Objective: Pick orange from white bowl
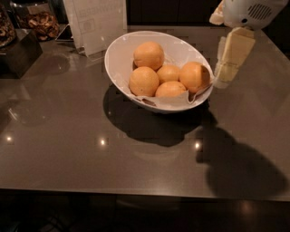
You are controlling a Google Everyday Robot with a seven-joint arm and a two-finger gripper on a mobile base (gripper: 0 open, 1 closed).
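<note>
The white bowl stands on the dark table, just back of the middle, lined with white paper. Several pale orange fruits lie in it. The orange at the right side sits against the rim. Other large ones lie at the back, left and front, and a smaller one sits in the middle. My gripper, cream-coloured under a white arm housing, hangs at the upper right. It is just outside the bowl's right rim, close to the right orange and not touching it.
A white paper sign stands behind the bowl. Jars of dried snacks and a dark box sit at the back left. The table's front edge runs across the bottom. The arm's shadow falls at the front right.
</note>
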